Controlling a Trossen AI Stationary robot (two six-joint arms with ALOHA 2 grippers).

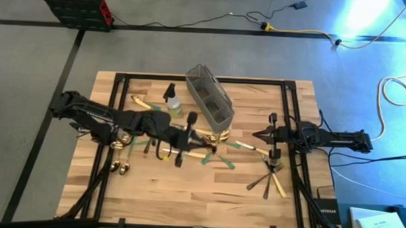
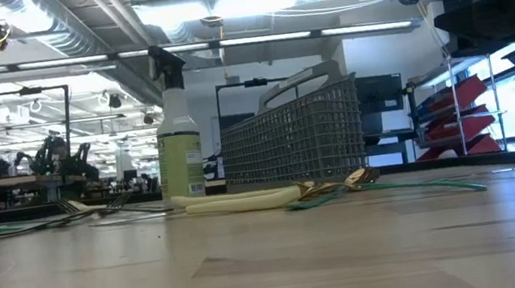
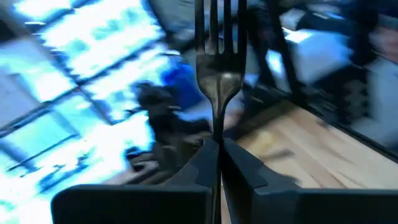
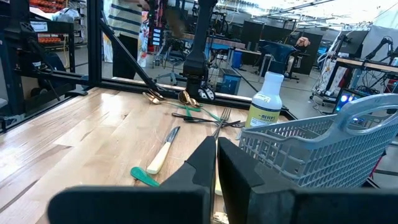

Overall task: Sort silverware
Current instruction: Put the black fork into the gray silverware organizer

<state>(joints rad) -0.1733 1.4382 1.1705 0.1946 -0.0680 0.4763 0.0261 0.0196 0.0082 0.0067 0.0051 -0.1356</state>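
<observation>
My left gripper (image 1: 189, 130) is over the middle of the table, shut on a dark fork (image 3: 219, 68). The rest of the silverware lies scattered on the wooden table: gold spoons (image 1: 122, 167) at the near left, a cream-handled knife (image 1: 203, 153) and green-handled pieces (image 1: 225, 162) in the middle, and forks (image 1: 272, 172) at the near right. A grey mesh caddy (image 1: 209, 94) stands at the far middle. My right gripper (image 1: 263, 135) waits shut at the table's right side, with nothing between its fingers (image 4: 214, 155). My left gripper pinches the fork's handle (image 3: 217, 134) between its two fingers. The fork runs on along the fingers, tines pointing away from the gripper. It is lifted clear of the table.
A spray bottle with green liquid (image 1: 173, 99) stands left of the caddy. A black metal frame (image 1: 119, 91) runs around the table top. Bare wood lies along the near edge (image 1: 186, 201). People and workshop gear show in the room beyond the table.
</observation>
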